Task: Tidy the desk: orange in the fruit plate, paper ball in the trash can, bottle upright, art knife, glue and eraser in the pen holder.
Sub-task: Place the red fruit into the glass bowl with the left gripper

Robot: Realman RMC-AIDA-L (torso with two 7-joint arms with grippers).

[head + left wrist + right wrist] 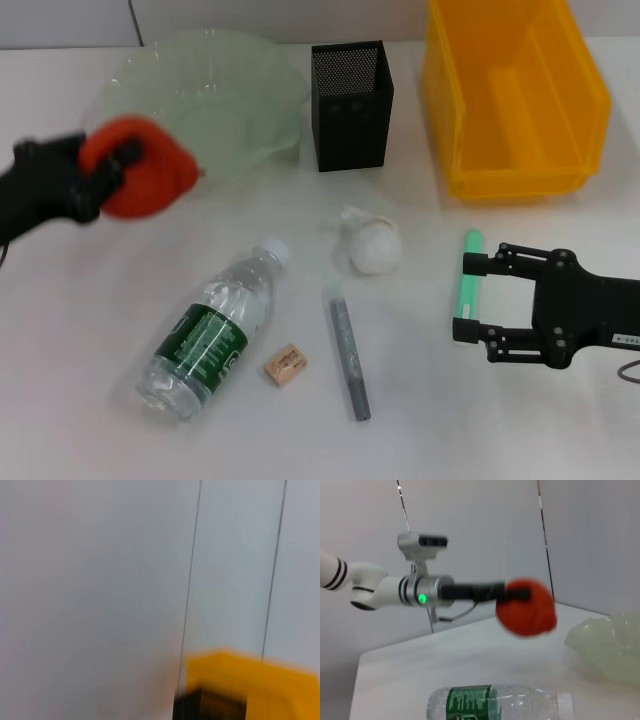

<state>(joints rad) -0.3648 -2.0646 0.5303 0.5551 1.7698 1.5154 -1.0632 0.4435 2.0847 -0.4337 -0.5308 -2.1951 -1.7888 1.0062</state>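
This looks like a robotics lab or test room set up as a mock desk, though little of the room shows. A plain white table (80,380) stands against bare pale-grey wall panels (480,525) with thin dark seams. Behind the black mesh pen holder (350,105) the wall is unadorned; just beside it sits a yellow industrial storage bin (515,100), workshop stock, not office furniture. No household furnishings appear around the table.

Orange (140,168) aloft beside pale green fruit plate (215,95)
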